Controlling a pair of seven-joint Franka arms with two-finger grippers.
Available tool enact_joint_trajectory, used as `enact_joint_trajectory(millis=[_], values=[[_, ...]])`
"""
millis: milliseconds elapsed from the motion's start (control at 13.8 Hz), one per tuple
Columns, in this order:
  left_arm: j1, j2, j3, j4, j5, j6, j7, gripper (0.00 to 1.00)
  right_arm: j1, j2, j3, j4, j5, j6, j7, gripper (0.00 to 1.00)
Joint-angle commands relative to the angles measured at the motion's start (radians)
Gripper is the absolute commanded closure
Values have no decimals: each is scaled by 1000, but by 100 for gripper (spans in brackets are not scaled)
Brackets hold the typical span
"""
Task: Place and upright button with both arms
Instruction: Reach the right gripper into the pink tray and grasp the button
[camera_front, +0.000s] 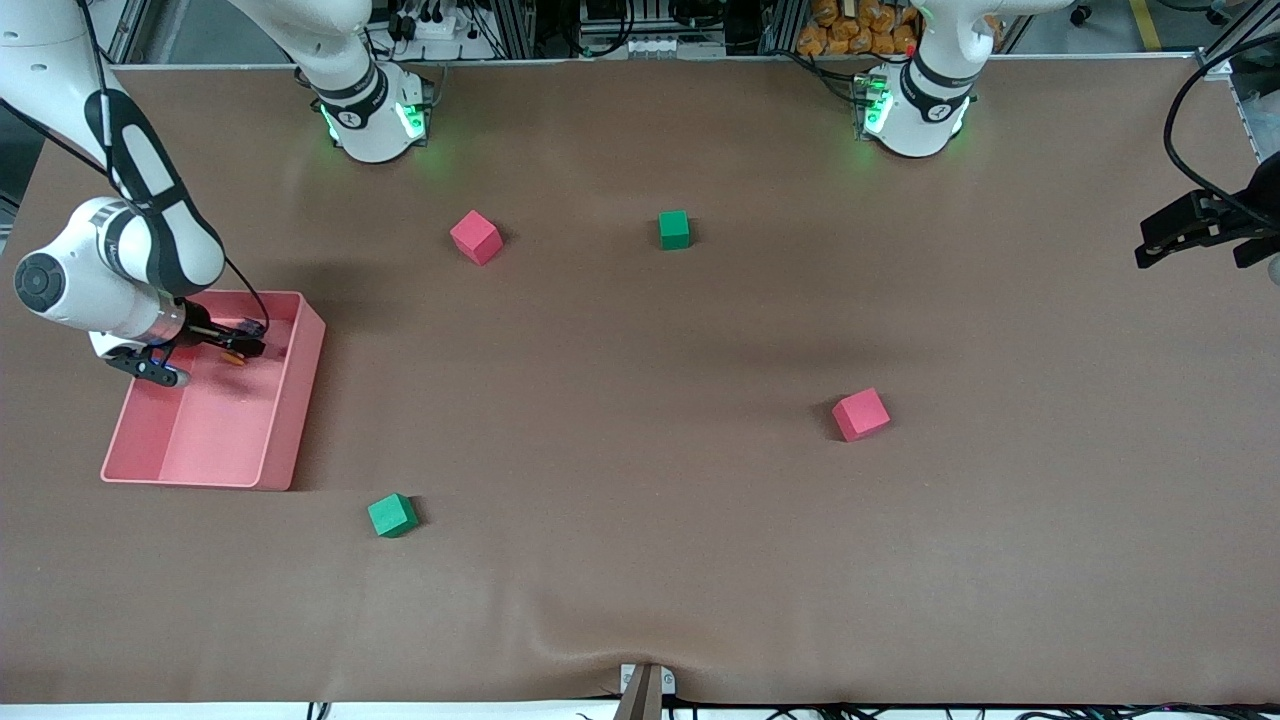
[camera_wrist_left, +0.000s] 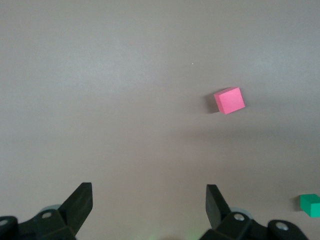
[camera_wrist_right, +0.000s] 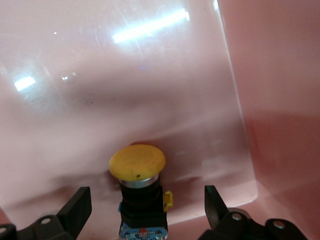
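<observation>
Item one, toward the right arm's end of the surface (camera_front: 640, 600): a pink tray (camera_front: 290, 440), with the right gripper (camera_front: 205, 352) lowered inside it, jaws spread wide and holding nothing. Item two, the button (camera_wrist_right: 138, 187): it lies on the tray floor between those open jaws, yellow-orange cap leading, black body trailing, not upright and not yet gripped. Item three, loose on the surface: a green cube (camera_front: 392, 515) near the tray, a red cube (camera_front: 476, 237) and a second green cube (camera_front: 674, 229) closer to the bases, another red cube (camera_front: 860, 414) nearer the camera. Item four, the left gripper (camera_front: 1200, 232): open, empty, waiting above the left arm's end of the surface. Step in hand, by judgement: the pick from the tray. Next move likely calls for closing squarely on the black body, then lifting clear of the tray wall.
</observation>
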Motion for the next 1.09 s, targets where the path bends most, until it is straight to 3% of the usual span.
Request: enact_joint_trajectory(millis=[0,73,145,291,655,1018], values=[[2,4,-1,12,-15,-13,17,0,-19,2,13,-12,-15,24,0,52],[0,4,-1,12,-15,-13,17,0,-19,2,14,-10,-15,24,0,72],[0,4,-1,12,-15,-13,17,0,-18,2,14,-10,-15,25,0,86],[0,4,-1,14,-15,-13,17,0,-18,0,14,-7,-15,24,0,99],[0,4,-1,12,-15,-13,19,0,-12,-39,17,26,-15,7,-66,100],[-1,5,-1,12,-15,-13,17,0,-10,-52,17,141,-14,-37,-393,100]])
